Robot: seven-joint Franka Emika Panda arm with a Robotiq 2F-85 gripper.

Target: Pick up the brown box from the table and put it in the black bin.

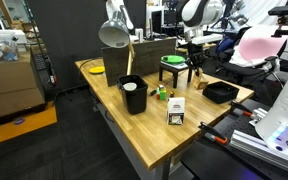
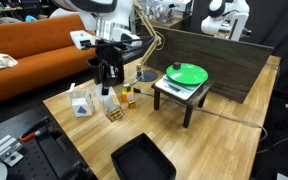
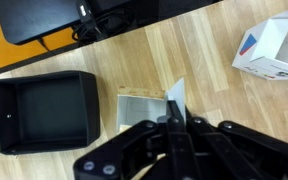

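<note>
The brown box (image 3: 142,108) shows from above in the wrist view, just right of the open black bin (image 3: 44,78). My gripper (image 3: 174,112) has its fingers closed together, with a pale flap at the box's right edge pinched between the tips. In an exterior view the gripper (image 2: 109,88) hangs straight over the small brown box (image 2: 114,110). In an exterior view the black bin (image 1: 132,100) stands on the wooden table (image 1: 154,130), and the gripper (image 1: 191,48) is well above the tabletop.
A white box with dark print (image 3: 269,50) stands near the brown box and shows in both exterior views (image 1: 176,111) (image 2: 81,103). Also on the table are a flat black tray (image 2: 144,160), a small stand with a green plate (image 2: 184,75), a desk lamp (image 1: 114,35) and small items (image 2: 127,95).
</note>
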